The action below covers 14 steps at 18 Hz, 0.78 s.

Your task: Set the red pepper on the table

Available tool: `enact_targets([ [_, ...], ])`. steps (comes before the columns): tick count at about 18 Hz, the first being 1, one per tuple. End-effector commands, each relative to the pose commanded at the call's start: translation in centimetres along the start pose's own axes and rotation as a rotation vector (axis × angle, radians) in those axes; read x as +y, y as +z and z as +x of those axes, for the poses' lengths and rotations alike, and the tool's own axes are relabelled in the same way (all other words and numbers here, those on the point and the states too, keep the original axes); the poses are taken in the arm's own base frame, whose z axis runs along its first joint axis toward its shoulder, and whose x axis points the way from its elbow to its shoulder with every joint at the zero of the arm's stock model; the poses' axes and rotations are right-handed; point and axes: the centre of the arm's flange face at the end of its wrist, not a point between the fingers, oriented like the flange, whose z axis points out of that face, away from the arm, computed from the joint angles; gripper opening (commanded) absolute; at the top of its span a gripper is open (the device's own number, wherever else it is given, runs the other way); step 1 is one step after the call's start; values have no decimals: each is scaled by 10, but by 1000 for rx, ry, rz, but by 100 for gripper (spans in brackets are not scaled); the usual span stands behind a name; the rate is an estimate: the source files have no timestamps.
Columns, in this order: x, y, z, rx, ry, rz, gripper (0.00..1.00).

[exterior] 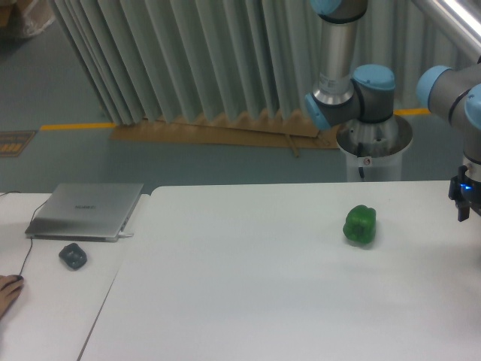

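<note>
The wide white table (255,301) fills the middle and right of the view. No red pepper shows anywhere; it is out of view. A green pepper (360,224) sits on the table right of centre. My gripper (464,204) hangs at the far right edge, well above the table, to the right of the green pepper and apart from it. It is cut off by the frame, with only a dark part and a blue light showing. I cannot tell how its jaws stand or whether it holds anything.
A narrower white desk (52,301) adjoins on the left with a closed grey laptop (86,210), a dark round object (73,256) and a person's hand (9,289) at the edge. The arm's base (373,143) stands behind the table.
</note>
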Motion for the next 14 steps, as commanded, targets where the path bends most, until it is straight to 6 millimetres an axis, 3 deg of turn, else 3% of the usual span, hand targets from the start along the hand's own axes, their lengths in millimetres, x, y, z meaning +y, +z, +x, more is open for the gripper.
enact_targets([
  [14,17,-9,5,31,-27,-3,100],
])
